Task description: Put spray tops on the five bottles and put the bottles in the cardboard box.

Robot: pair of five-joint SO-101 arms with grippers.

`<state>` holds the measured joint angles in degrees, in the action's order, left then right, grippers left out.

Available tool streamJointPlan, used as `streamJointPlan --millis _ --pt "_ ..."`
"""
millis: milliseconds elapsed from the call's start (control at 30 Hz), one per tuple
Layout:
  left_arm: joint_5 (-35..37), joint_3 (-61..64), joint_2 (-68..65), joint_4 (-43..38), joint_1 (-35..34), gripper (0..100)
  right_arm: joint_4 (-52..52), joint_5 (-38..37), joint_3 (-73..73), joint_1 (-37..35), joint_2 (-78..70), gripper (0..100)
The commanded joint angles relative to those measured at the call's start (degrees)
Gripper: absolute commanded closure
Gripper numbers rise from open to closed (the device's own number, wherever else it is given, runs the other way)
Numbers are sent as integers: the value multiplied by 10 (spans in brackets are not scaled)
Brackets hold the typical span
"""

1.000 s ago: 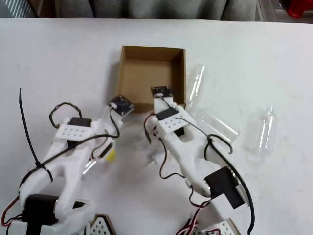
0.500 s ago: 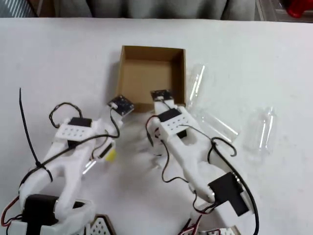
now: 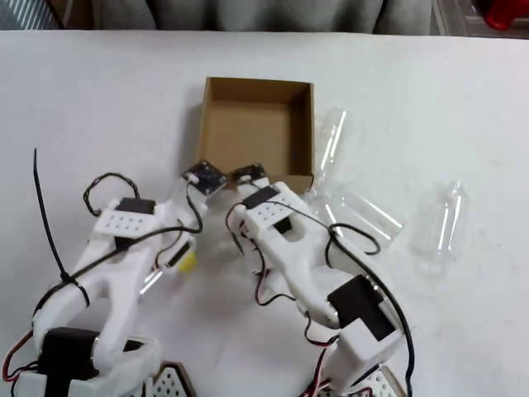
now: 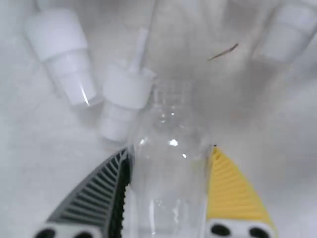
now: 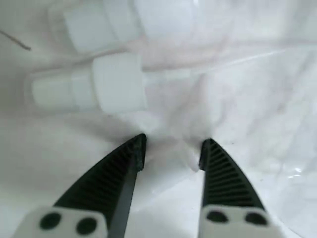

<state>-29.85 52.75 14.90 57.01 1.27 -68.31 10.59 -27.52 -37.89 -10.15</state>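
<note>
My left gripper [image 4: 169, 151] is shut on a clear open-necked bottle [image 4: 171, 183], held between its grey and yellow fingers just above the white table. A white spray top [image 4: 124, 94] lies right beside the bottle's neck, with two more [image 4: 62, 49] [image 4: 290, 32] farther out. My right gripper [image 5: 173, 142] is open, its black fingers low over the table and a spray top between them. Just beyond its tips lies a spray top [image 5: 99, 82], and behind that another [image 5: 114, 20]. In the high view the cardboard box [image 3: 258, 132] stands behind both arms.
Three clear bottles lie on their sides to the right of the box: one [image 3: 331, 145] against its wall, one [image 3: 368, 215] beside the right arm [image 3: 273, 211], one [image 3: 446, 219] farther right. The left arm [image 3: 124, 223] and right arm stand close together in front of the box.
The right arm has swung left, bringing its wrist close to the left arm's wrist. The left arm has kept still with the bottle.
</note>
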Motion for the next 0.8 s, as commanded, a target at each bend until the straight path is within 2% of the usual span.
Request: streamJointPlan --millis 0,267,567,767 --pt "2 -16 5 -3 5 980 -3 -57 16 -24 -9 982" --pt "2 -16 5 -3 5 980 -19 -53 11 -12 29 982" --pt "2 -16 5 -3 5 980 -49 -49 5 68 142 975" --pt "2 -16 5 -3 5 980 -40 -48 -68 64 207 832"
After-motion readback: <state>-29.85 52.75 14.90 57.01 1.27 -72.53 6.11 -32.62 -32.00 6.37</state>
